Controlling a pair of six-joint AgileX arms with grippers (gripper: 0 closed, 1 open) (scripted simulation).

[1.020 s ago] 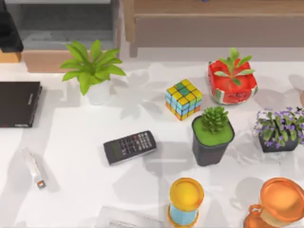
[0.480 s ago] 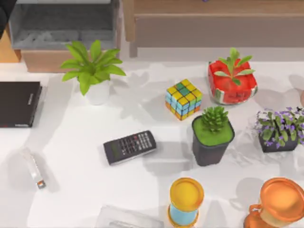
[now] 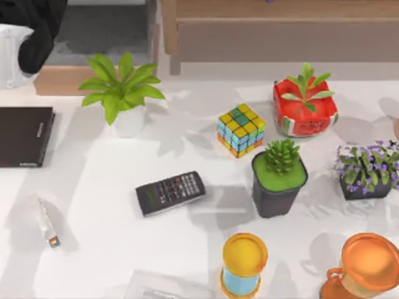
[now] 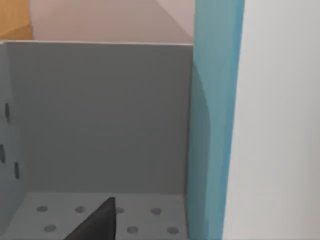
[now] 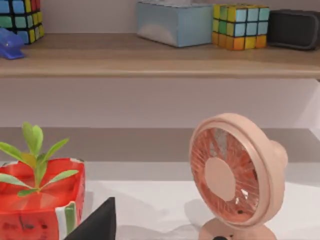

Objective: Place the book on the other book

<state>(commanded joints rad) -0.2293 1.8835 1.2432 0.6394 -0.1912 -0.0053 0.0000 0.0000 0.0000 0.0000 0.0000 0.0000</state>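
White tabletop, crowded, with a wooden shelf unit along the back and a grey bin in the back-left corner. Over that corner, the left arm's black bulk hangs with the left gripper at the top view's far left edge. From the left wrist, the book is right up close: teal-blue cover standing upright, white page edges beside it, the bin's grey wall and dotted floor behind. Whether the pincer is clamped on it or apart, I cannot tell.

Down on the table's left edge lies the other book, flat and black, nothing on it, well apart from the bin. Near it stands a leafy plant in a white pot. Centre table, the dark calculator, and behind it a colour cube. To the right: a succulent in a black pot, a watermelon-patterned planter, and purple flowers. At the front edge, a yellow-topped hourglass and an orange cup.

The right gripper is parked, looking past the planter at a pink desk fan; open or closed, I cannot tell
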